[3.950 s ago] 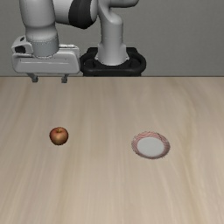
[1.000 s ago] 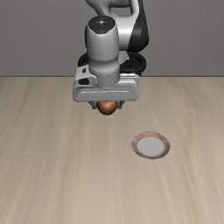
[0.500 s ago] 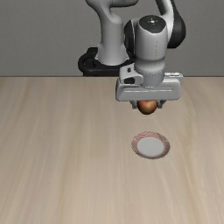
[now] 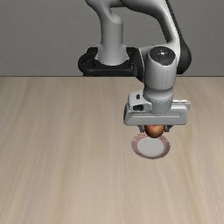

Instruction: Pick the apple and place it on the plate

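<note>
- Apple (image 4: 154, 131), small and reddish-brown, clamped between the two fingers of the gripper (image 4: 155, 129), one finger on each side of it
- Lower part of the fruit showing beneath the pale grey gripper body
- Held over the plate (image 4: 137, 148), overlapping the plate's far edge in the exterior view; impossible to tell whether fruit and plate are touching
- Plate round and white with a reddish patterned rim, lying flat on a light wooden table (image 4: 52, 149), toward the exterior view's right
- White-and-black arm (image 4: 116, 31) arching from a dark base (image 4: 94, 63) at the table's far edge, wrist pointing straight down over the plate
- Plain grey wall (image 4: 35, 35) behind the table
</note>
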